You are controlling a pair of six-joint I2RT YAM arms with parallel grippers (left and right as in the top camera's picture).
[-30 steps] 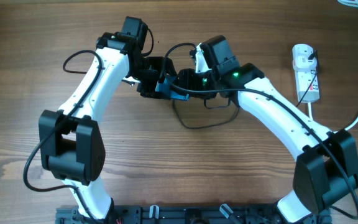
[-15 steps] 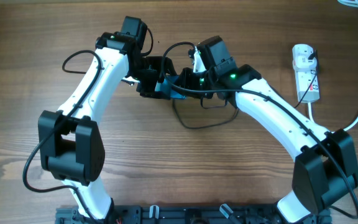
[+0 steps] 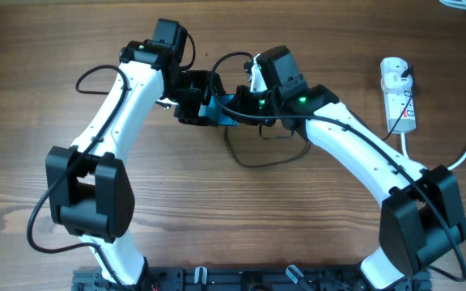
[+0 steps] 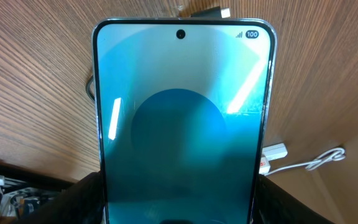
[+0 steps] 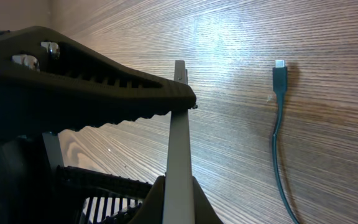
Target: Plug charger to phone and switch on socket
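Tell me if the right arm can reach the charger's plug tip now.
Probably not directly: the plug tip lies bare on the table, but the phone sits edge-on at the arm's jaws, between them and it.

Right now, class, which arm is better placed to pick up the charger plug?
Left. The left end effector is about to let go of the phone; the right end effector now grips it, and the charger plug lies free on the table in its wrist view.
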